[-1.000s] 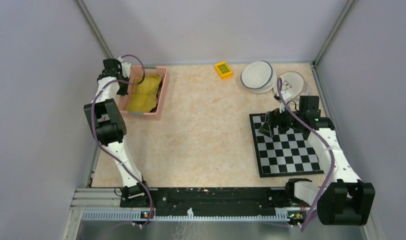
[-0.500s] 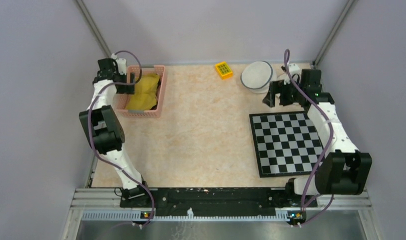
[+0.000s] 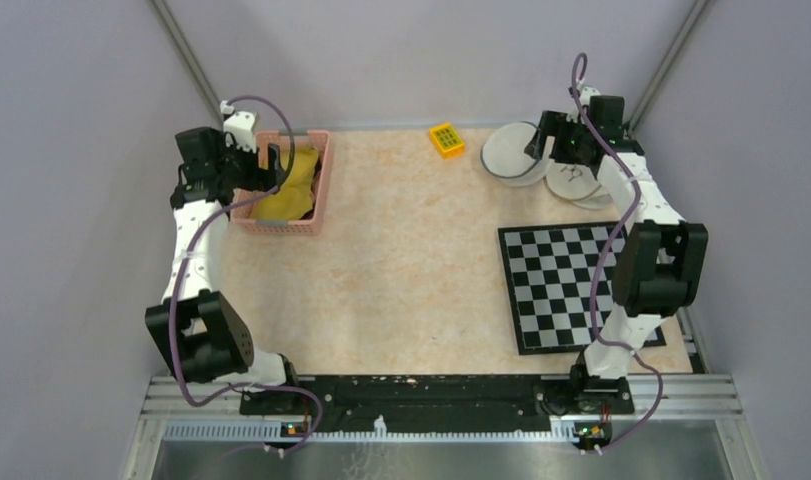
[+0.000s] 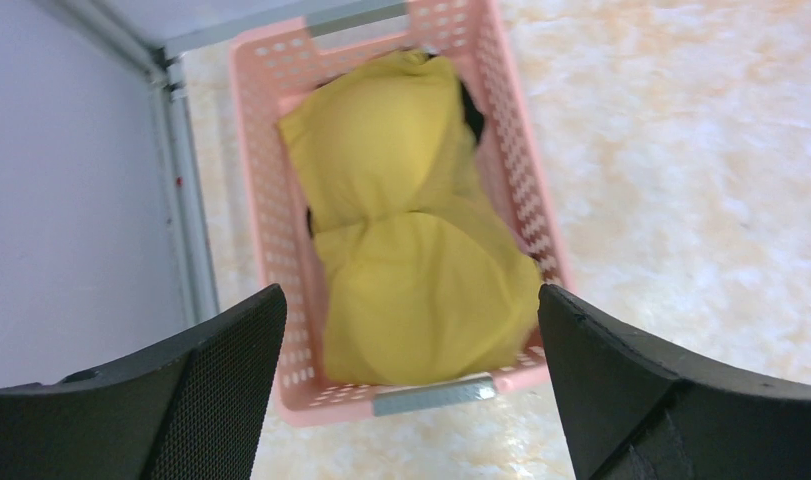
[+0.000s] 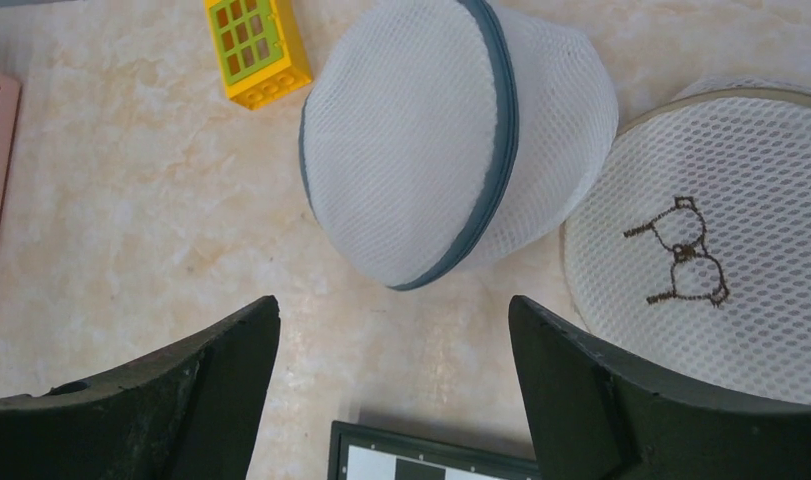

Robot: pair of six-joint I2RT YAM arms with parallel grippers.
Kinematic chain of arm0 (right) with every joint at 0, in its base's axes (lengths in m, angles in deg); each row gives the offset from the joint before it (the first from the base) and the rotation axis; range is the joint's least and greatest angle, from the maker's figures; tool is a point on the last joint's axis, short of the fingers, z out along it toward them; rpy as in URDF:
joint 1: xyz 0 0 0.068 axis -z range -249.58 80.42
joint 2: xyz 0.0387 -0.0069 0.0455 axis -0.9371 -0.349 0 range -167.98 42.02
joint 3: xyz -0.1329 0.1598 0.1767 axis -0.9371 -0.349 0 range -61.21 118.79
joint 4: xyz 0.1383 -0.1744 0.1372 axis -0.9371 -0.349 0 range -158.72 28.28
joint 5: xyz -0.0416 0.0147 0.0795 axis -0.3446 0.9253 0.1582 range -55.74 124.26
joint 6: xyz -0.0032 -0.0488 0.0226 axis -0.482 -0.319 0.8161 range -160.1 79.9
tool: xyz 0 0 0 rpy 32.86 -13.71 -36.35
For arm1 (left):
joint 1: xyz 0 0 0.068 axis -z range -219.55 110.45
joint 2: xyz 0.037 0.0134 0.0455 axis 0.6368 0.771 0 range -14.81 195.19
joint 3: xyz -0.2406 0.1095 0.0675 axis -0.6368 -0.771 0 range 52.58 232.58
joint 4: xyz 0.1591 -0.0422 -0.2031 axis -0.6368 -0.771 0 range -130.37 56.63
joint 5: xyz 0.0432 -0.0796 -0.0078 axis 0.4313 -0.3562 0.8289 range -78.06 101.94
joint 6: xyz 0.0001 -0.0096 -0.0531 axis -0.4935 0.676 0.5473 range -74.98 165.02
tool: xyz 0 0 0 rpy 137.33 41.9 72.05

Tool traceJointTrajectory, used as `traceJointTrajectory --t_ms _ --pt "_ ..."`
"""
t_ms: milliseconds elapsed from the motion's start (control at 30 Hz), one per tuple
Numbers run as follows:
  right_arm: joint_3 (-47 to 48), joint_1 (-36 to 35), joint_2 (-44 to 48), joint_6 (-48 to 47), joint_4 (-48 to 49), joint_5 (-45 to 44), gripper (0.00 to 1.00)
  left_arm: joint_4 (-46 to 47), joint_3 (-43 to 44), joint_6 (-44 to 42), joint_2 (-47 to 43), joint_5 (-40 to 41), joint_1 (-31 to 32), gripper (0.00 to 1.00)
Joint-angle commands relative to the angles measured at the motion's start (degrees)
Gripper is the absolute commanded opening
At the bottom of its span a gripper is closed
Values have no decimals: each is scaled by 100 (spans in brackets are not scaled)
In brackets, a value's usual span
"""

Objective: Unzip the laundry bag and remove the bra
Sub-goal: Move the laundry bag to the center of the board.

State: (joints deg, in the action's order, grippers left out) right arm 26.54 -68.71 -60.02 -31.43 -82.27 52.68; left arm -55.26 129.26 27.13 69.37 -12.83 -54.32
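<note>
Laundry bag (image 5: 451, 140): a white mesh dome, lying on the tabletop (image 3: 411, 250) at the upper right of the overhead view, right beside a flat mesh disc (image 5: 721, 250).
Zip line: a grey band is running across the dome from top right to lower left in the right wrist view; the slider is too small to pick out.
Right end effector (image 5: 393, 330): it is hanging over the bag, spread wide and carrying nothing, with the dome sitting dead ahead, just above frame centre.
Nearer arm: the right one, easily. It is stretching to the top right corner, its elbow showing over the checkerboard (image 3: 571, 290).
Bra (image 4: 411, 250): yellow and folded, it is lying in the pink basket (image 4: 264, 200) at the upper left.
Left end effector (image 4: 406, 330): it is hovering over the basket, spread wide and gripping nothing.
Progress: the bra is still in the basket.
</note>
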Motion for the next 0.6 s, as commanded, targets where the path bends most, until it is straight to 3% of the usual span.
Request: traceJointTrajectory --t_ms 0,233,467,567 --pt "618 -52 -578 370 285 -122 83 198 -730 -251 -786 -953 92 99" --pt "1365 -51 -1622 529 197 148 77 -257 -1379 -553 -1350 -1326 413 99" --pt "1819 -51 -2183 697 134 558 56 -437 -1490 -548 -1547 -1110 700 99" --pt "1803 -51 -2141 784 157 714 41 -423 -1483 -468 -1536 -1080 774 99"
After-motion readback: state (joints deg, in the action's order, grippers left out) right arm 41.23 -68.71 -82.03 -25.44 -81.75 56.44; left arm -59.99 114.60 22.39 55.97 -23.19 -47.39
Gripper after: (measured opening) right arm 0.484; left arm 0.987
